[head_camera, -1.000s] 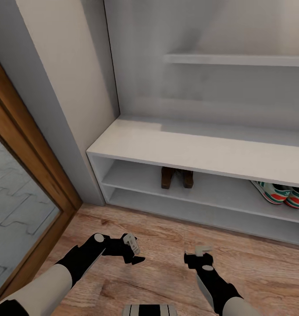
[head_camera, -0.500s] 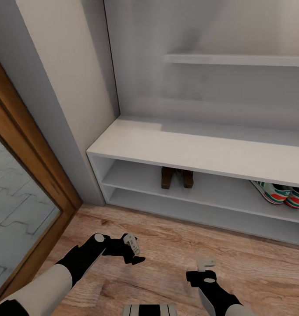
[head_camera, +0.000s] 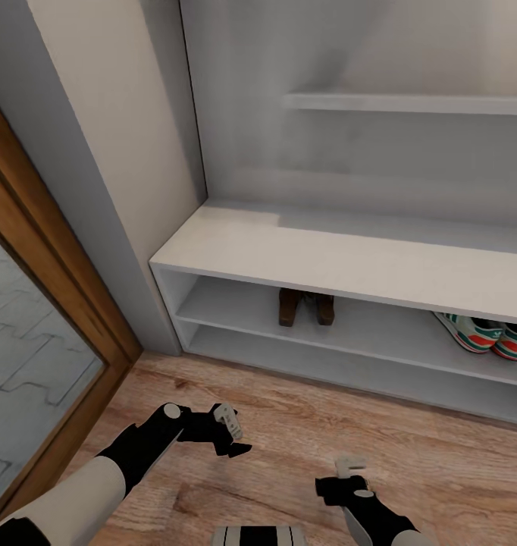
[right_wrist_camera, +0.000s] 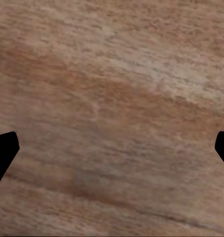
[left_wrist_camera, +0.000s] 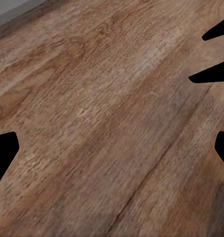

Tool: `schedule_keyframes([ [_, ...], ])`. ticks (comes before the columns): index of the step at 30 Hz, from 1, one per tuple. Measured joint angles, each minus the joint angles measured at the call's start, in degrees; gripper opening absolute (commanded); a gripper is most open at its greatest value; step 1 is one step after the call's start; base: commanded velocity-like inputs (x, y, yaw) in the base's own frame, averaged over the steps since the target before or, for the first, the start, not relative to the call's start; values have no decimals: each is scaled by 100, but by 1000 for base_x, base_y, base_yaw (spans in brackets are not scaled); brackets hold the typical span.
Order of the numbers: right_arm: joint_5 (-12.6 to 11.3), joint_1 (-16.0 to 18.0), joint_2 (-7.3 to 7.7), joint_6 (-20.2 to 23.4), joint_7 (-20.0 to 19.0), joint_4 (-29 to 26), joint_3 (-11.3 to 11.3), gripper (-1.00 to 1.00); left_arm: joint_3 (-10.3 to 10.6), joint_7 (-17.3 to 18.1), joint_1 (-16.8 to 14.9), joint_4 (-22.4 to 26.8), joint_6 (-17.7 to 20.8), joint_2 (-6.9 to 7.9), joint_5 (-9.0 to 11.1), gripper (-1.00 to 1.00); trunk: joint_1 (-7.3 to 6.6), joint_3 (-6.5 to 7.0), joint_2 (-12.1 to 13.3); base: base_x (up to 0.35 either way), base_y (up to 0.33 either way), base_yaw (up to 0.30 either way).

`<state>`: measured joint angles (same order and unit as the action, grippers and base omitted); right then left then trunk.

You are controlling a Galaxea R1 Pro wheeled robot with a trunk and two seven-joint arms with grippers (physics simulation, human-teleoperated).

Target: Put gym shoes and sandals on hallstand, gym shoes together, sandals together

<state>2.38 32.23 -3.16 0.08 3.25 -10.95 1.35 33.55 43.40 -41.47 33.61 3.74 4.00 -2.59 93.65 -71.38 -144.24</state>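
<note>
The hallstand [head_camera: 327, 258] is a pale grey-white bench top over two open shelf tiers. Two brown sandals [head_camera: 305, 307] sit side by side on its upper tier, partly hidden under the bench top. To the right on the same tier, the two gym shoes [head_camera: 486, 334] lie next to each other, the right one cut off by the picture's edge. My left gripper [head_camera: 234, 434] hovers open over the corridor floor [head_camera: 289, 413], nothing between its fingers [left_wrist_camera: 3, 153]. My right gripper [head_camera: 349, 464] is also open and empty, low over the planks [right_wrist_camera: 112, 98].
A wooden door frame [head_camera: 69, 288] with a glass pane [head_camera: 23, 364] runs along the left. A grey wall corner [head_camera: 122, 189] meets the rack's left end. A wall shelf [head_camera: 410, 102] hangs above the bench. Wood flooring stretches between me and the rack.
My right gripper has drawn back from the rack toward my body, lower in the head view. The left arm, the shoes and the sandals have not moved.
</note>
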Motion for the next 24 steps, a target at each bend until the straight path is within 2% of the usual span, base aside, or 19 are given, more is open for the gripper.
schedule_keyframes([
  [2,-51,0,5,-23,-411,9,-2,100,1,0,0,0,0,0,1,100,0,0,0,0,0,0],
  [3,-330,-1,22,-49,-1370,103,-5,100,0,0,0,0,0,-4,1,100,0,0,0,0,0,0],
  [4,-547,-1,28,-55,-1769,181,-9,100,0,0,0,0,2,-6,0,100,0,0,0,0,0,0],
  [6,-1090,-1,20,-61,-2220,297,-9,100,0,0,0,0,4,-8,0,100,0,0,0,0,0,0],
  [8,-1297,-1,18,-62,-2333,329,-9,100,3,0,0,0,5,-9,0,100,0,0,0,0,0,0],
  [13,-1480,-1,22,-64,-2426,355,-9,100,1,0,0,0,4,-9,0,100,0,0,0,0,0,0],
  [24,-1483,-1,40,-64,-2446,402,-9,100,0,0,0,0,3,-9,0,100,0,0,0,0,0,0],
])
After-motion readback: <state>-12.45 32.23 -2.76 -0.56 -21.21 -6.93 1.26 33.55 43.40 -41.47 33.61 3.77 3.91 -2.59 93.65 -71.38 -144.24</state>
